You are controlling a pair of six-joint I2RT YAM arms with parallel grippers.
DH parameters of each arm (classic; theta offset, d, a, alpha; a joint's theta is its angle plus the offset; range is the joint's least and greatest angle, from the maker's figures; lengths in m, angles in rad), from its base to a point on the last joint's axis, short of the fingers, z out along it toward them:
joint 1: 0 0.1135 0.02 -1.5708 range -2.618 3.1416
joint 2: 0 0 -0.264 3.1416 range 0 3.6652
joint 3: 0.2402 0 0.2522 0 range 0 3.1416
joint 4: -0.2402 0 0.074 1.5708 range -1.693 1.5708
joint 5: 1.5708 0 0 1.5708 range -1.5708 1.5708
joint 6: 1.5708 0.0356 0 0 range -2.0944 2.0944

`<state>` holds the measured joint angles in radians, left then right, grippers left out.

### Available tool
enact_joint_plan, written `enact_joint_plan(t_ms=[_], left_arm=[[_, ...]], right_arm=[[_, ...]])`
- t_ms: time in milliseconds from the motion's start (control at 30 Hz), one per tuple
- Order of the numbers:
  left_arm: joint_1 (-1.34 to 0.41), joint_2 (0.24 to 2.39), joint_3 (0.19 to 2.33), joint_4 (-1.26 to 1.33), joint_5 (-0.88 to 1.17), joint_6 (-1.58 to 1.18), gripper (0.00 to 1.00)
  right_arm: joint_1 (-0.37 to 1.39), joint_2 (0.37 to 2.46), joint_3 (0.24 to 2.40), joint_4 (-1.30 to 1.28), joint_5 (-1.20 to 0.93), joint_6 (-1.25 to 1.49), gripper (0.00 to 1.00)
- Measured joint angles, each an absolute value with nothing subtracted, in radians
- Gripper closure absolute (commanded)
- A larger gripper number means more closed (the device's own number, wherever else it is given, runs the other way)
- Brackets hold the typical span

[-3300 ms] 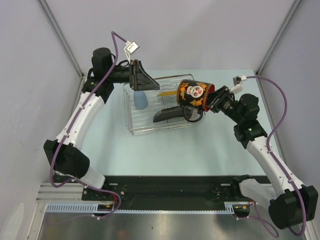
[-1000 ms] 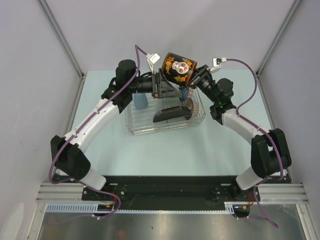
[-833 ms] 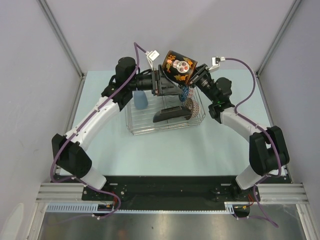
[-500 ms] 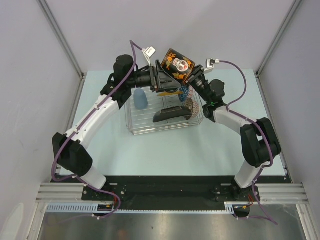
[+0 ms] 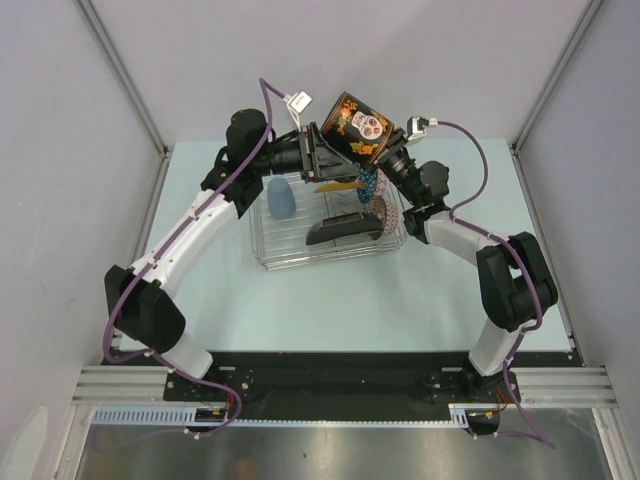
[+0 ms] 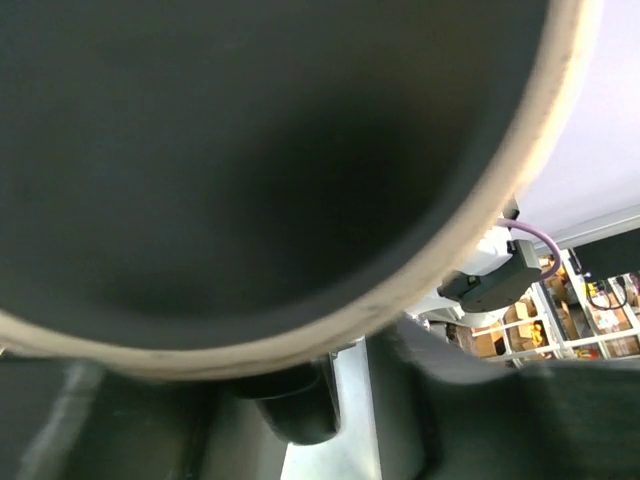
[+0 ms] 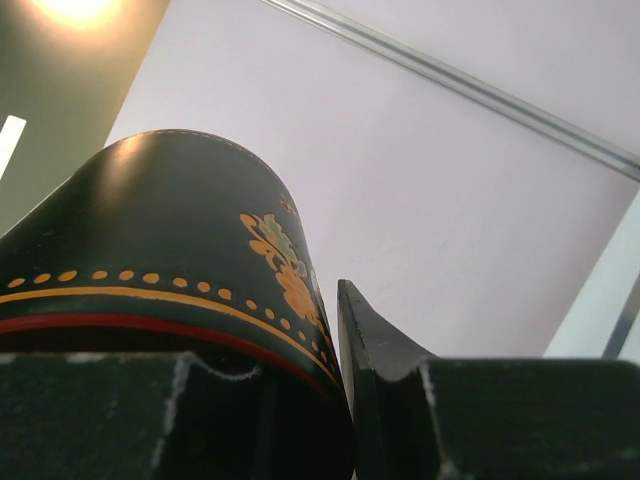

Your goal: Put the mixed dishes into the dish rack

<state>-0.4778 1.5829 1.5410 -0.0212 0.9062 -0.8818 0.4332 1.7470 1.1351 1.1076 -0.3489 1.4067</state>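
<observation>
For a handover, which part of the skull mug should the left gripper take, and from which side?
Probably the handle, coming from the left. The right gripper clamps the red-rimmed mouth of the skull mug, which lies tilted in the air with its pale foot ring facing the open left gripper. The handle is visible between the left gripper's fingers.

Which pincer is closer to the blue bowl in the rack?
Left. The left pincer hovers just past the blue bowl, above the dish rack's far side; the right pincer, gripping the mug, sits farther off toward the rack's right end.
</observation>
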Motion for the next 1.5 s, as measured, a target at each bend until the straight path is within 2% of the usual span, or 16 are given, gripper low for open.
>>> enact_joint_plan(t_ms=[167, 267, 333, 367, 467, 700, 733, 800, 967, 1067, 1100, 1133, 1267, 1400, 1467, 1500], left_arm=[[-0.478, 1.582, 1.541, -0.02, 0.92, -0.853, 0.63], [-0.478, 1.582, 1.541, -0.021, 0.923, -0.845, 0.45], [-0.478, 1.58, 1.541, -0.02, 0.93, -0.84, 0.53], [-0.478, 1.578, 1.541, -0.023, 0.93, -0.844, 0.76], [-0.476, 1.578, 1.54, -0.057, 0.931, -0.863, 1.0], [-0.469, 1.571, 1.54, -0.115, 0.926, -0.843, 1.0], [-0.468, 1.571, 1.54, -0.117, 0.925, -0.84, 1.0], [-0.467, 1.571, 1.54, -0.123, 0.924, -0.836, 1.0], [-0.449, 1.571, 1.54, -0.142, 0.937, -0.837, 1.0], [-0.426, 1.571, 1.54, -0.146, 0.974, -0.839, 1.0], [-0.417, 1.572, 1.54, -0.144, 0.987, -0.839, 1.0], [-0.404, 1.573, 1.539, -0.144, 1.005, -0.842, 1.0], [-0.351, 1.573, 1.517, -0.134, 1.082, -0.847, 0.99], [-0.306, 1.571, 1.475, -0.117, 1.123, -0.845, 1.0], [-0.275, 1.571, 1.458, -0.106, 1.136, -0.84, 1.0], [-0.263, 1.57, 1.451, -0.099, 1.14, -0.838, 1.0]], right_arm=[[0.434, 1.756, 1.137, 1.158, -0.366, 1.441, 1.0], [0.434, 1.767, 1.137, 1.171, -0.371, 1.455, 1.0], [0.434, 1.774, 1.137, 1.172, -0.374, 1.459, 1.0], [0.434, 1.776, 1.137, 1.171, -0.379, 1.462, 1.0], [0.435, 1.777, 1.141, 1.185, -0.387, 1.44, 1.0], [0.435, 1.777, 1.142, 1.175, -0.401, 1.41, 1.0], [0.435, 1.777, 1.142, 1.174, -0.401, 1.409, 0.94], [0.435, 1.777, 1.142, 1.17, -0.401, 1.403, 0.91], [0.441, 1.776, 1.145, 1.14, -0.401, 1.385, 0.78], [0.448, 1.776, 1.153, 1.118, -0.412, 1.364, 0.58], [0.453, 1.776, 1.155, 1.11, -0.444, 1.355, 0.46], [0.463, 1.775, 1.155, 1.107, -0.461, 1.349, 0.43], [0.481, 1.774, 1.156, 1.076, -0.501, 1.325, 0.41], [0.485, 1.773, 1.156, 1.045, -0.546, 1.314, 0.26], [0.485, 1.773, 1.156, 1.028, -0.563, 1.304, 0.12], [0.485, 1.773, 1.156, 1.017, -0.568, 1.3, 0.01]])
